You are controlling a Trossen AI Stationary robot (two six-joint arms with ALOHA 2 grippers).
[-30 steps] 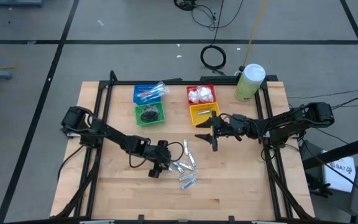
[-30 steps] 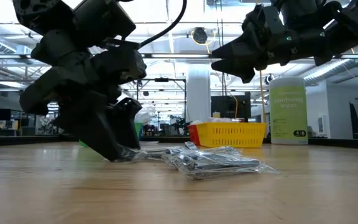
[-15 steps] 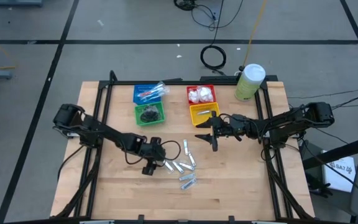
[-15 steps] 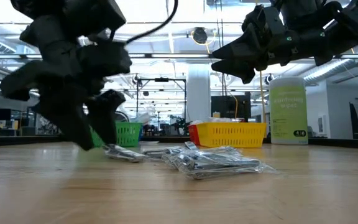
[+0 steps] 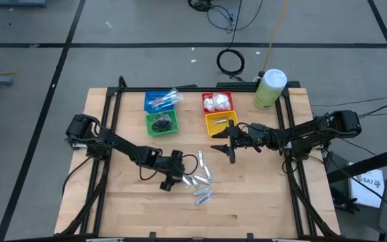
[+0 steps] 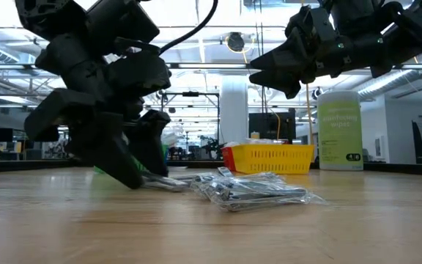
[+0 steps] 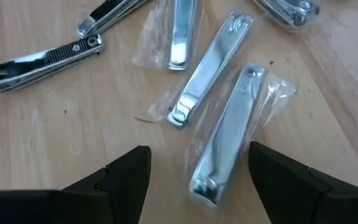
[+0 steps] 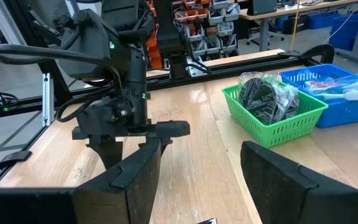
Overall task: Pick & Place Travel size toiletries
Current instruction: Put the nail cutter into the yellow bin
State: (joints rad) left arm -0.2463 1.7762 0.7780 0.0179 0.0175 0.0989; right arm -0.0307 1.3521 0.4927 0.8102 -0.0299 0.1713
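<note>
Left claw [image 5: 168,183] open, low over wrapped silver nail clippers [image 5: 200,180] mid-counter [image 5: 261,202], right claw [image 5: 230,152] open, raised before yellow basket [image 5: 220,122], bare wood toward the front edge

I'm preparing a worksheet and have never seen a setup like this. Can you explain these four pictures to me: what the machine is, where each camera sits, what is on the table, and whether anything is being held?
These are two dark robot arms at a wooden table, each ending in a two-finger gripper.

One picture looks straight down, one looks level across the tabletop, and two come from cameras on the arms' wrists.

At the back stand four small baskets: blue, green, red and yellow, beside a tall pale-green canister with a white lid. Near the middle lie shiny metal nail clippers in clear wrap.

The left gripper is down at the table, fingers open on either side of one wrapped clipper, not yet closed on it. The right gripper hangs open above the table near the yellow basket. Neither holds anything.
</note>
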